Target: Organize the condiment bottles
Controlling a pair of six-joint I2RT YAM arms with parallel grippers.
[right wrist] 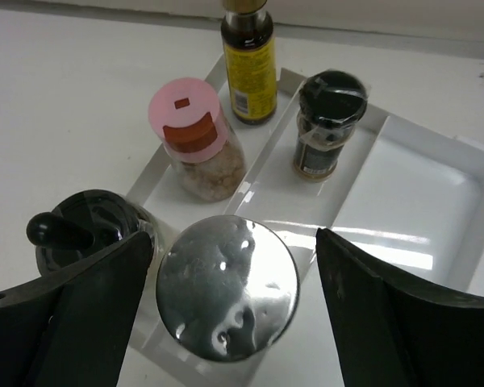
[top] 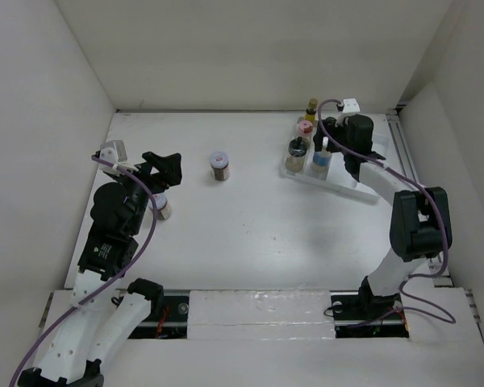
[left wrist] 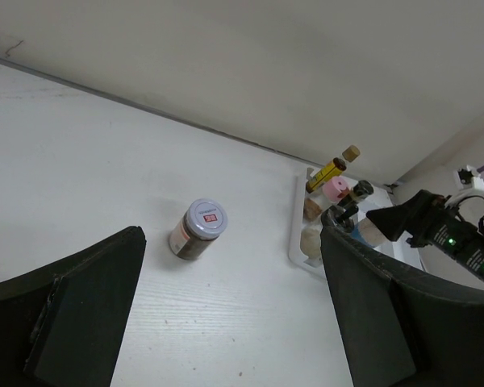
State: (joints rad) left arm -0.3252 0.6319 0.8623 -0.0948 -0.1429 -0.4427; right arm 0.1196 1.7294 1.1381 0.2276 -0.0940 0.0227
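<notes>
Condiment bottles [top: 306,129]: five in tray [top: 348,185], far right corner of worktop [top: 258,242]; lidded jar [top: 219,167] left of centre. Left hand [left wrist: 230,266] open; right hand [right wrist: 232,258] open, straddling silver-capped bottle [right wrist: 226,290].

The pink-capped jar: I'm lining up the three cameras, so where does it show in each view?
Top external: pink-capped jar in the upper part, right of centre.
Left wrist: right of centre, at mid height.
Right wrist: upper left of centre.
Shared landmark: the yellow bottle standing just behind it.
</notes>
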